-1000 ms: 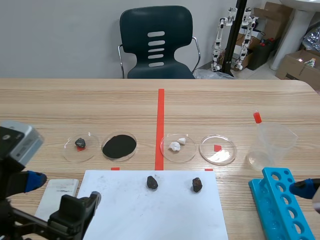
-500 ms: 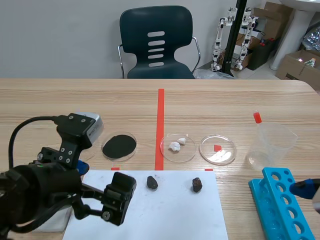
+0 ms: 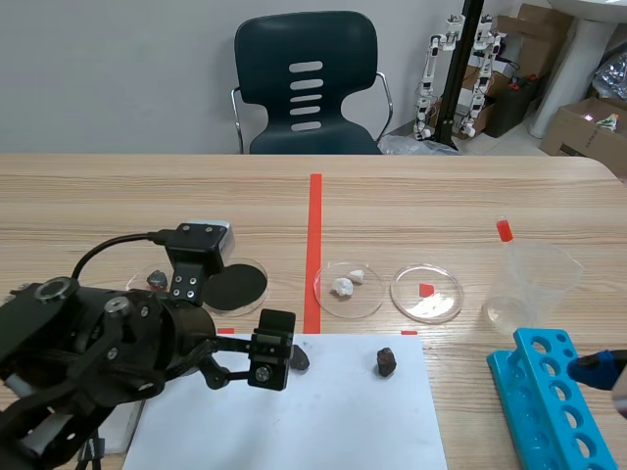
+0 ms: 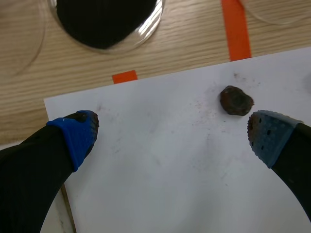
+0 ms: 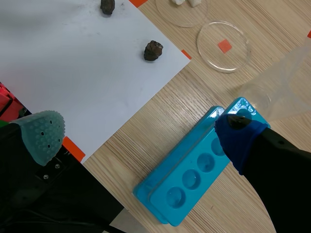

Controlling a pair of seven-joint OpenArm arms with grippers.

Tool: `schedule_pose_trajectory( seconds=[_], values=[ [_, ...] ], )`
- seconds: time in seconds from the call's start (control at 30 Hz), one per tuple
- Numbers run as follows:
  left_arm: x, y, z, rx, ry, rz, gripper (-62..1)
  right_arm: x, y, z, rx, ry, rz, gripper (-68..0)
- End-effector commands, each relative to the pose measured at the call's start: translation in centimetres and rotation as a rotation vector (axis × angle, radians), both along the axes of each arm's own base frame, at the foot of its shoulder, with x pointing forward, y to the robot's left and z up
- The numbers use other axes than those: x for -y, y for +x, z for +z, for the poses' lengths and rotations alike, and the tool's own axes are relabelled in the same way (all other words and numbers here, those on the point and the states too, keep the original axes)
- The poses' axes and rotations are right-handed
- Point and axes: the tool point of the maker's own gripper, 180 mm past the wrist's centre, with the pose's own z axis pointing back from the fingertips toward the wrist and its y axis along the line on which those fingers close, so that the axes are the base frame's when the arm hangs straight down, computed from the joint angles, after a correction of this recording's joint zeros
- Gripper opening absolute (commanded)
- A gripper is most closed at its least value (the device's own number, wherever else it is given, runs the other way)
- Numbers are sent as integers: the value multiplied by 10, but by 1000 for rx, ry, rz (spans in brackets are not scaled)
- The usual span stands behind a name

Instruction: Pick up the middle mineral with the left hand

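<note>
Two dark minerals lie on a white paper sheet [image 3: 323, 421]. The middle mineral [image 3: 300, 358] [image 4: 236, 100] is a small brown-black lump near the sheet's far edge. My left gripper [image 3: 263, 360] [image 4: 172, 128] hovers open just left of it, and the mineral lies a little ahead of one blue pad [image 4: 267, 136]. Nothing is between the fingers. The other mineral [image 3: 386, 362] [image 5: 153, 50] sits further right. A third dark piece [image 3: 157, 279] rests in a petri dish at the far left. My right gripper [image 3: 600, 368] [image 5: 141, 128] stands open above the table's right edge.
A dish of black powder [image 3: 235, 284] [image 4: 104, 22], a dish with white bits [image 3: 348, 287] and an empty dish [image 3: 426, 292] line up behind the sheet. A clear beaker [image 3: 529, 284] and a blue tube rack [image 3: 554, 401] [image 5: 189, 170] stand at the right.
My left arm has swung in from the lower left across the paper, bringing its open gripper up beside the middle mineral. The right arm has not moved.
</note>
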Motion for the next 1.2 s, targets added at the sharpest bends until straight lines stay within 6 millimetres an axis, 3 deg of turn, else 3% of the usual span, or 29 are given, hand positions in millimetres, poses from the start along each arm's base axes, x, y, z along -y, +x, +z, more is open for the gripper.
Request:
schedule_pose_trajectory(
  seconds=[0.0,0.27,0.6,1.17],
  values=[
    [4,5,2,10,-2,19,14,-2,7,10,37,14,2,-19],
    [27,13,-14,-43,18,29,14,-2,7,10,37,14,2,-19],
    [63,27,3,2,-10,-37,14,-2,7,10,37,13,3,-19],
    [66,19,-28,-160,47,-14,14,-2,7,10,37,14,2,-19]
  ],
)
